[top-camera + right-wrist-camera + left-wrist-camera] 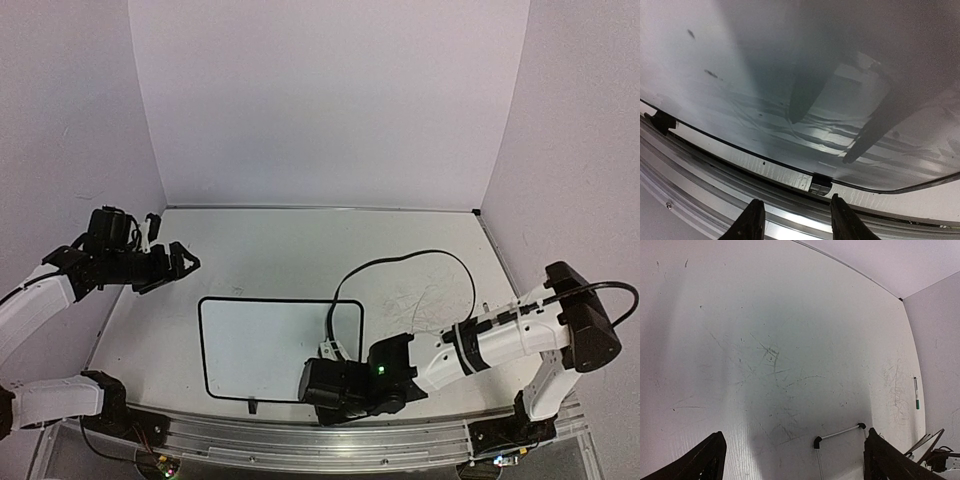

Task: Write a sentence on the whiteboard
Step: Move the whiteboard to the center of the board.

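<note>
The whiteboard [260, 345] lies flat near the table's front edge, white with a thin black border. No sentence is in view on it; its face looks blank. My right gripper [330, 388] hovers low over the board's near right corner. In the right wrist view its fingers [797, 220] stand partly apart with nothing between them, just short of a black clip foot [820, 185] on the board's near edge [740, 147]. My left gripper [185, 262] hangs wide open above the table left of the board, and its fingers [795, 465] hold nothing.
A white marker with a green end [916, 392] lies near the right wall. A black cable [400, 262] loops over the table right of the board. An aluminium rail [300, 440] runs along the front edge. A white bar with black corner pieces [837, 434] shows ahead of the left fingers.
</note>
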`<action>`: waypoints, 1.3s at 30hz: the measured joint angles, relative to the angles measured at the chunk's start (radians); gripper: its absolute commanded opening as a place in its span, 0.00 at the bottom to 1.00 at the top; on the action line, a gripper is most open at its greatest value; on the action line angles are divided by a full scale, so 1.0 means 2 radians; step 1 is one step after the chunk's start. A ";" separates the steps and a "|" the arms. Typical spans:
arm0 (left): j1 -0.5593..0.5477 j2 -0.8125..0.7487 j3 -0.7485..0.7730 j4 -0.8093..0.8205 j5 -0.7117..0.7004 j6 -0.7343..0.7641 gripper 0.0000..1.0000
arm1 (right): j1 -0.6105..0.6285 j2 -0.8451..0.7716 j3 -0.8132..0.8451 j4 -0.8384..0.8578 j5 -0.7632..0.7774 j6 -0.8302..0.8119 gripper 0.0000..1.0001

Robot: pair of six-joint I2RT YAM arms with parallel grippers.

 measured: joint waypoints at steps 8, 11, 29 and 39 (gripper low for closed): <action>0.000 -0.015 0.000 0.001 0.000 0.000 0.97 | 0.008 0.015 0.016 -0.031 0.035 0.016 0.35; 0.000 -0.023 -0.002 0.005 0.004 -0.001 0.97 | 0.015 0.033 0.036 -0.046 0.053 0.018 0.36; 0.000 -0.052 -0.017 0.009 0.009 -0.022 0.97 | 0.051 0.078 0.055 -0.092 0.128 0.036 0.31; 0.000 -0.057 -0.017 0.009 0.009 -0.028 0.97 | 0.052 0.096 0.072 -0.092 0.144 0.020 0.31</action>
